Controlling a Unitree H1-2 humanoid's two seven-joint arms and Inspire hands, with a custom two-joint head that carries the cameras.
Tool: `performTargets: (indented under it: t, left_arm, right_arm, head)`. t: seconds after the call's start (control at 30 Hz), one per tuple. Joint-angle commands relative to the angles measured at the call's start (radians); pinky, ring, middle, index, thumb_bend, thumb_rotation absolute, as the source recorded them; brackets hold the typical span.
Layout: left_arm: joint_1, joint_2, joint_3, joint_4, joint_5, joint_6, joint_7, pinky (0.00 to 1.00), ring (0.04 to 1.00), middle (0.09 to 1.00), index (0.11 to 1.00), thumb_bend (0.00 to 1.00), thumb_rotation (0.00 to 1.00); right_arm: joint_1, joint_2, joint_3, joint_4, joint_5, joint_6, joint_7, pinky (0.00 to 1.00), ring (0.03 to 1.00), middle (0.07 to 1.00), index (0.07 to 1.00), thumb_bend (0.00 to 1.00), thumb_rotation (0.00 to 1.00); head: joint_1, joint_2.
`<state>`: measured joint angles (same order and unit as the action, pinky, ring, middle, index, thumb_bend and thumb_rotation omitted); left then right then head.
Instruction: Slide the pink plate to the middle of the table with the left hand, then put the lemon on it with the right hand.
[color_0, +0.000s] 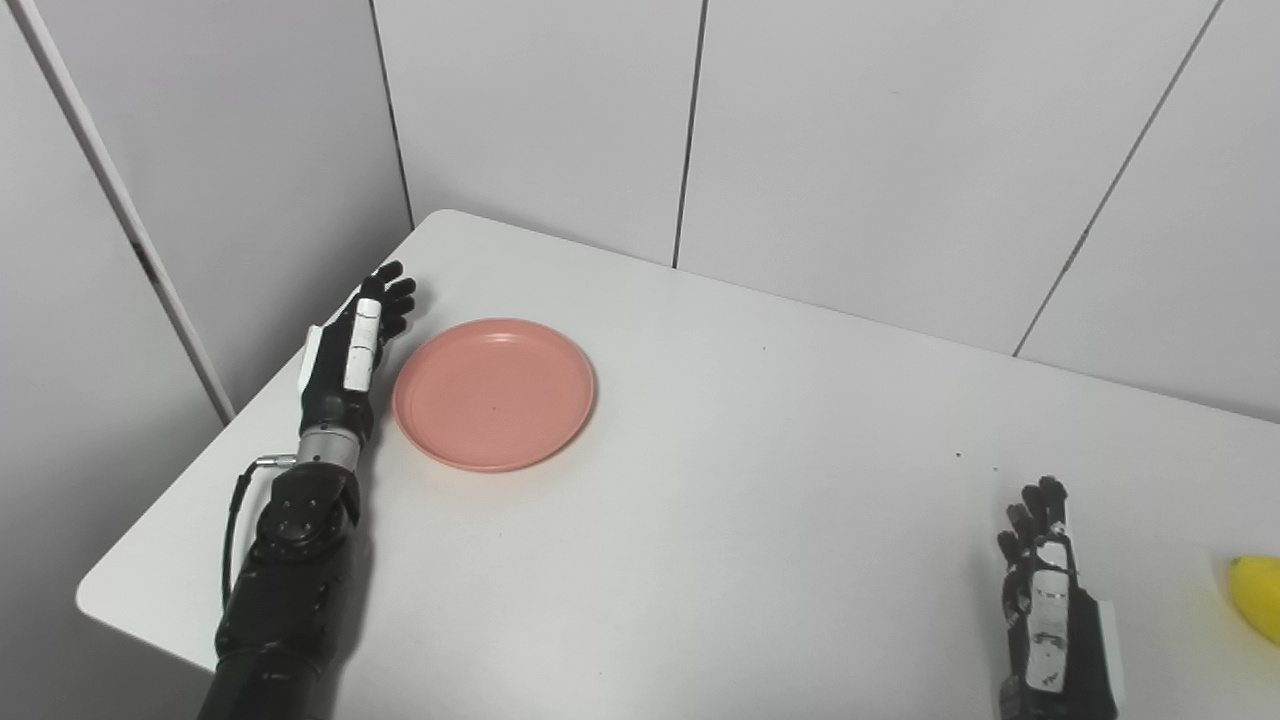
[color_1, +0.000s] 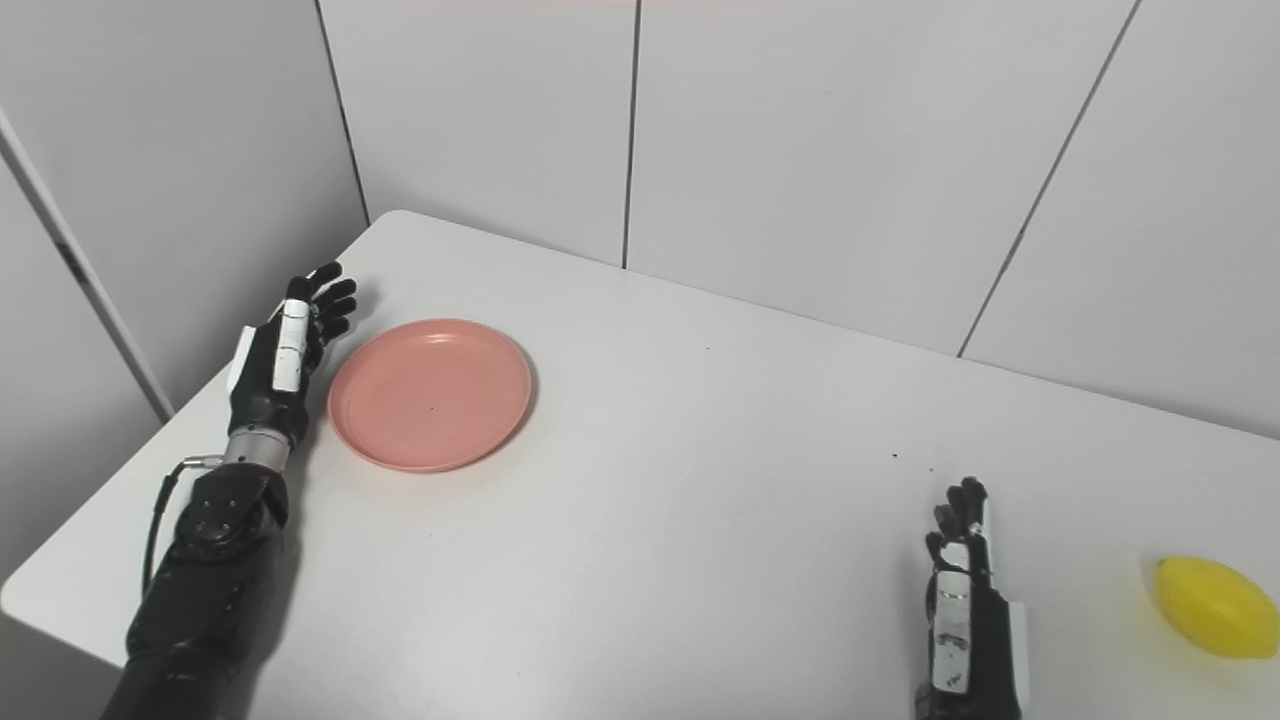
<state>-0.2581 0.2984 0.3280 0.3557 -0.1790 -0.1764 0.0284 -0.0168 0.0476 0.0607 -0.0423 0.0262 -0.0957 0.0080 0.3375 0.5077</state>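
A round pink plate (color_0: 494, 393) lies flat on the left part of the white table (color_0: 760, 480). My left hand (color_0: 358, 345) stands on edge just left of the plate's rim, fingers straight and apart, holding nothing; whether it touches the rim I cannot tell. A yellow lemon (color_1: 1216, 606) rests near the table's right edge. My right hand (color_1: 962, 600) stands open at the bottom right, a short way left of the lemon and apart from it.
Grey wall panels (color_0: 850, 140) close off the table at the back and left. The table's rounded front-left corner (color_0: 95, 600) lies beside my left forearm (color_0: 285, 590). Bare tabletop stretches between plate and right hand.
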Motion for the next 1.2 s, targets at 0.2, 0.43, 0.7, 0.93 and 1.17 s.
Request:
performTargets:
  t: [0.2, 0.43, 0.7, 0.93, 1.17]
  left_arm:
    - [0.03, -0.04, -0.019, -0.041, -0.037, -0.029, -0.041, 0.86, 0.861, 0.852, 0.838, 0.8, 1.0]
    - [0.056, -0.057, -0.033, -0.088, -0.033, 0.006, -0.045, 0.86, 0.851, 0.849, 0.833, 0.72, 1.0]
    - [0.077, -0.072, -0.054, -0.12, -0.047, 0.03, -0.066, 0.87, 0.864, 0.857, 0.834, 0.76, 1.0]
    - [0.088, -0.083, -0.076, -0.133, -0.028, 0.036, -0.064, 0.88, 0.871, 0.868, 0.845, 0.76, 1.0]
    - [0.079, -0.102, -0.101, -0.146, -0.01, 0.046, -0.054, 0.87, 0.866, 0.865, 0.845, 0.74, 1.0]
  right_arm:
    - [0.027, 0.001, -0.007, 0.015, 0.002, -0.029, -0.001, 1.0, 1.0, 1.0, 1.0, 0.74, 1.0]
    - [0.026, 0.002, -0.008, 0.017, -0.001, -0.029, -0.004, 1.0, 1.0, 1.0, 1.0, 0.74, 1.0]
    - [0.027, 0.004, -0.005, 0.01, -0.008, -0.023, -0.007, 1.0, 1.0, 1.0, 1.0, 0.75, 1.0]
    - [0.028, 0.005, -0.005, 0.011, -0.012, -0.025, -0.008, 1.0, 1.0, 1.0, 1.0, 0.74, 1.0]
    - [0.028, 0.01, -0.007, 0.012, -0.003, -0.03, -0.008, 1.0, 1.0, 1.0, 1.0, 0.74, 1.0]
  head:
    - [0.007, 0.003]
    - [0.003, 0.006]
    - [0.001, 0.007]
    - [0.001, 0.006]
    - [0.0, 0.008]
